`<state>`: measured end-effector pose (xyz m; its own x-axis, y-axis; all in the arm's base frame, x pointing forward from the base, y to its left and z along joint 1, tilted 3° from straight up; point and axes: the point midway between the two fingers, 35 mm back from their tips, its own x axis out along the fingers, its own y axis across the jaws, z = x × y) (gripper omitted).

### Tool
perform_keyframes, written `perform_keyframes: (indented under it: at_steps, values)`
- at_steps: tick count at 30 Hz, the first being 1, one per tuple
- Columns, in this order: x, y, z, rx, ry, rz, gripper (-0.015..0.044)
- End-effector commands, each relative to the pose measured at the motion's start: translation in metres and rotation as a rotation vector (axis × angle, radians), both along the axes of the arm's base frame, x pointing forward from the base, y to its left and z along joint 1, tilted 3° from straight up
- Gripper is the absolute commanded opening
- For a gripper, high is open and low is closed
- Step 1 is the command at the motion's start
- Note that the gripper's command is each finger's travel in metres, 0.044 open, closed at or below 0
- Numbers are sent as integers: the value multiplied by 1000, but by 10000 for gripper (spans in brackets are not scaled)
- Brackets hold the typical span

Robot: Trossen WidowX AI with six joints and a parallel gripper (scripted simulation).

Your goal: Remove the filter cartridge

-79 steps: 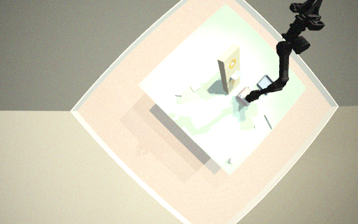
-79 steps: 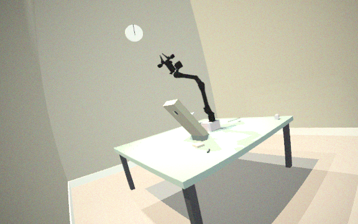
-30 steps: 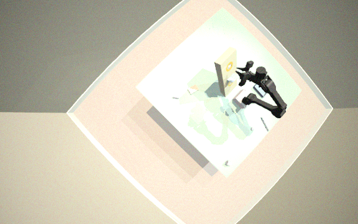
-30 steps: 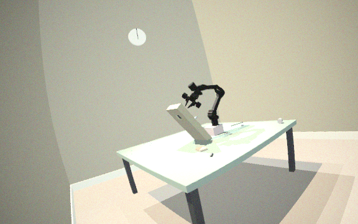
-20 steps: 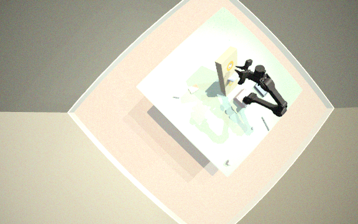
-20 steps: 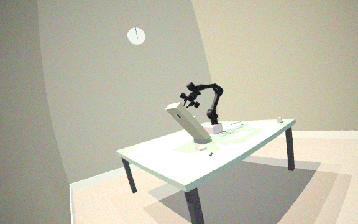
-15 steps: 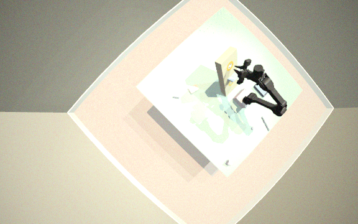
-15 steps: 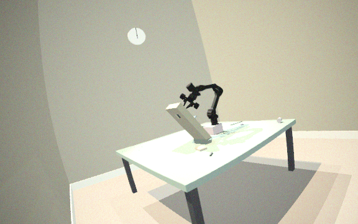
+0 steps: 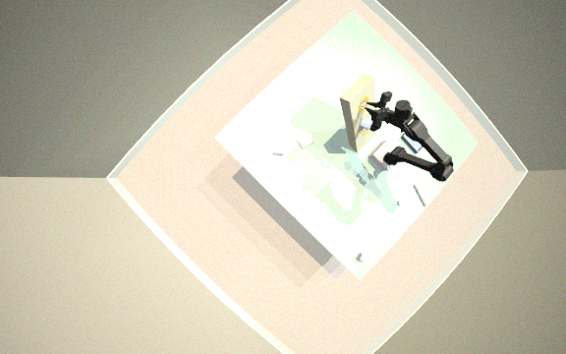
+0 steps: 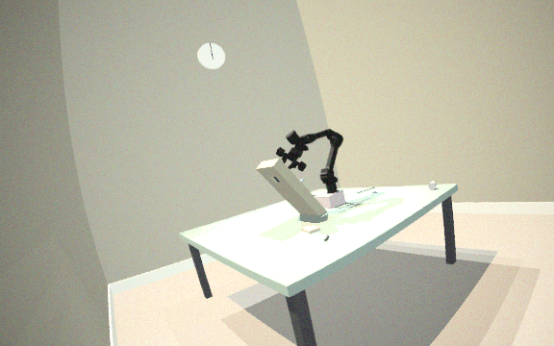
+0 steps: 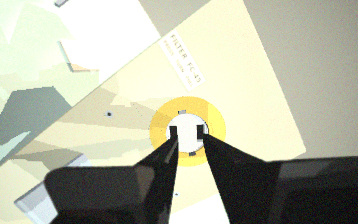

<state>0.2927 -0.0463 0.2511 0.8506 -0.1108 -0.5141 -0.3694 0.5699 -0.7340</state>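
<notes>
The round white filter cartridge (image 11: 187,120) (image 9: 363,103) sits in the yellow ring (image 11: 160,120) on the face of the tilted service panel (image 11: 260,100) (image 9: 367,81) (image 10: 292,191). Its two dark slots are at the fingertips in the wrist view. My gripper (image 11: 190,138) (image 9: 368,106) is partly open and holds nothing. Its two fingertips are over or at the slots; whether they are inside cannot be told. In the exterior view the fingertips are hidden behind the panel. The blue-grey tray (image 9: 413,147) lies on the table, partly hidden under the arm.
A pale block (image 11: 37,197) (image 9: 367,126) sticks out from the panel below the cartridge. A pink block (image 10: 331,199) stands at the arm's base. A dark rod (image 9: 419,196), a small pale block (image 9: 305,141) (image 10: 311,230) and a small white object (image 10: 432,185) lie on the table.
</notes>
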Motion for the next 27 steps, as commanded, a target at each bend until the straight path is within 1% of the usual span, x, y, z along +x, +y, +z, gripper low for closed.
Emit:
perform_keyframes:
  at_steps: [1,27]
  values:
    - [5,-1,-6,-1,7,-4,112]
    - [7,-2,-7,-1,7,-4,112]
